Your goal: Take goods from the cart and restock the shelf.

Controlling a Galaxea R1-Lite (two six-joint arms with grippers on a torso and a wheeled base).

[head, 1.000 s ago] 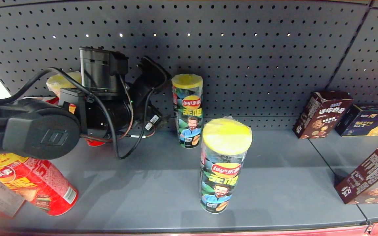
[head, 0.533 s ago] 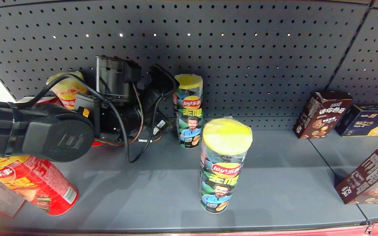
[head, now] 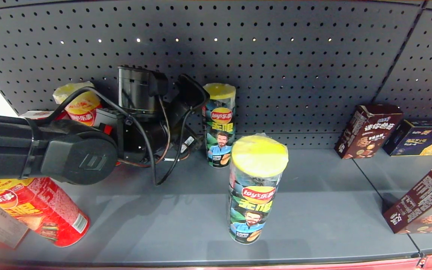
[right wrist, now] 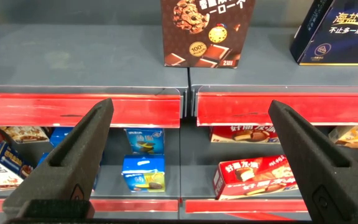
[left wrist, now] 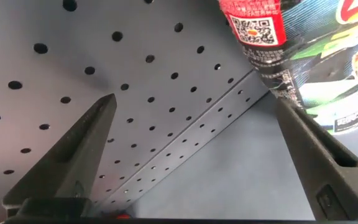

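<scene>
Sliding rightward along the shelf's (head: 332, 210) back edge, the left gripper (left wrist: 194, 102) has closed in on the rear green chip can (head: 219, 125), which has shifted slightly right. Its fingers are spread wide, one just beside that can. A second green can (head: 257, 187) stands nearer the front edge. The right gripper (right wrist: 188, 106) is spread too.

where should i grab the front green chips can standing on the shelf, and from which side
Grip the front green can around mid-body, coming from the open front, one finger either side. It stands upright, a round tube with bare shelf on both sides; the yellow lid looks a poorer hold.
</scene>
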